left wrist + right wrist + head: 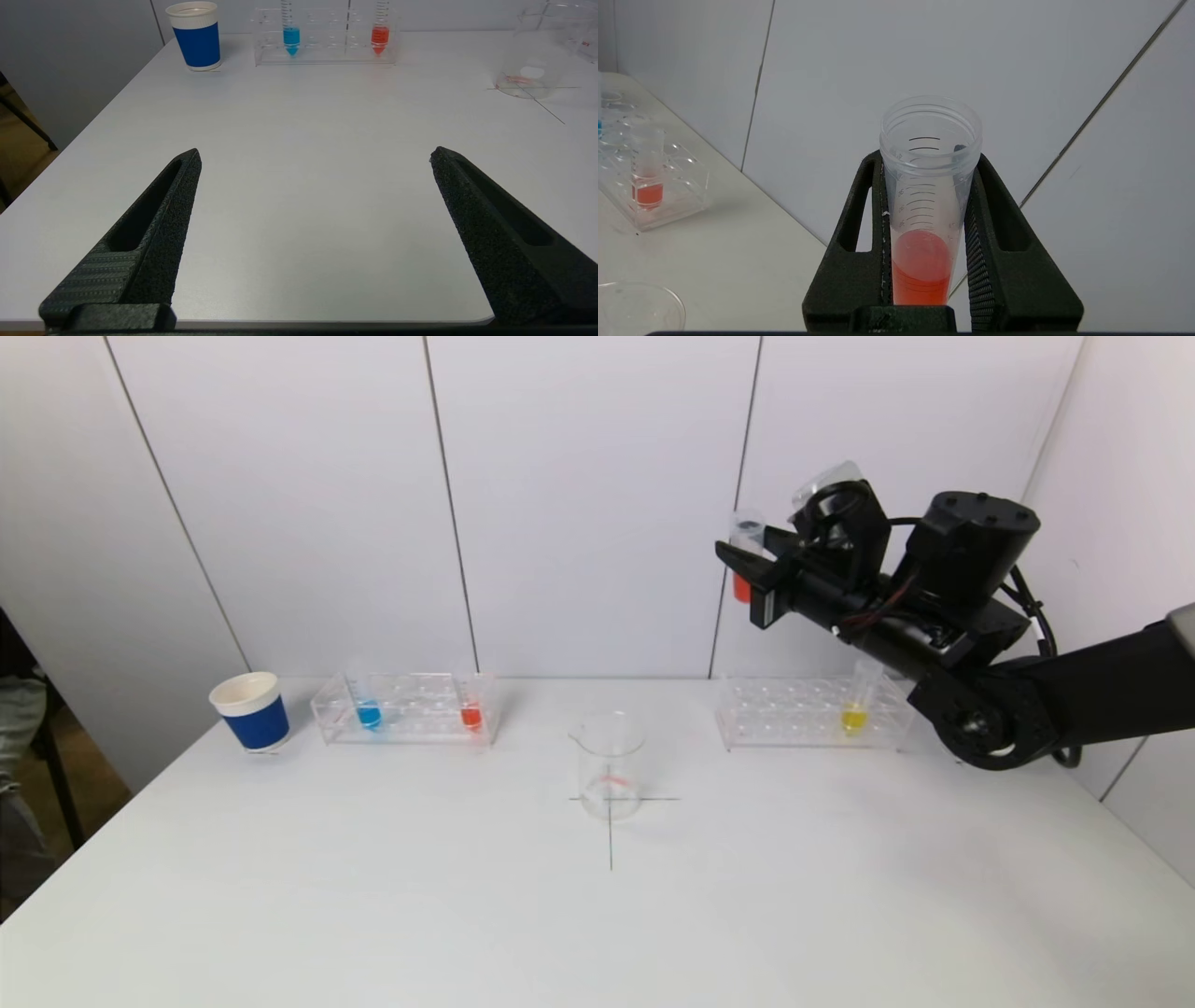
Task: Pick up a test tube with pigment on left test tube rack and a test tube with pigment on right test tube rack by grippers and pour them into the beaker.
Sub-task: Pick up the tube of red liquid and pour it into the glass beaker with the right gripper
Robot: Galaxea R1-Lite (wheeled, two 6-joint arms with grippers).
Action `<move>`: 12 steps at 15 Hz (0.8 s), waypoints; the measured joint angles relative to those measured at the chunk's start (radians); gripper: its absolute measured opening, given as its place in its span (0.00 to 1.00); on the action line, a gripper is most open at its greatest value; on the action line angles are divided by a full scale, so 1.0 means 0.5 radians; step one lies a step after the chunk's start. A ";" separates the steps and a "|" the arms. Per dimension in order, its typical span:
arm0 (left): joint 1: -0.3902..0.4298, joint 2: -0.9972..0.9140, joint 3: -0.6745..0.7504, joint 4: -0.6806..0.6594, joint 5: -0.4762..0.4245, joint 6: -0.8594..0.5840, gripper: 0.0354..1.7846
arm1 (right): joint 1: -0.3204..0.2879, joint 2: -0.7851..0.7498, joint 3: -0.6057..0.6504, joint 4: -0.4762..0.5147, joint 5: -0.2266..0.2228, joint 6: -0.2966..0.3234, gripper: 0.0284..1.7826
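My right gripper [752, 569] is shut on a test tube with red pigment [744, 553] and holds it upright, high above the table, up and to the right of the beaker [609, 763]. In the right wrist view the tube [924, 205] sits between the two fingers [859, 233]. The left rack [408, 708] holds a blue tube [369, 712] and a red tube [470, 712]. The right rack [812, 712] holds a yellow tube [854, 709]. My left gripper [315, 156] is open and empty over the table's near left part; it is out of the head view.
A blue and white paper cup [250, 711] stands left of the left rack. The beaker stands on a black cross mark [611, 831] at the table's middle. The white wall is right behind both racks.
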 joint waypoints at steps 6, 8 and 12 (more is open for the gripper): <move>0.000 0.000 0.000 0.000 0.000 -0.001 0.96 | 0.071 0.052 -0.050 -0.009 0.006 -0.175 0.27; 0.000 0.000 0.000 0.000 0.000 0.000 0.96 | 0.098 0.093 -0.080 -0.022 0.003 -0.213 0.27; 0.000 0.000 0.000 0.000 -0.001 0.000 0.96 | 0.157 0.170 -0.111 -0.029 0.007 -0.351 0.27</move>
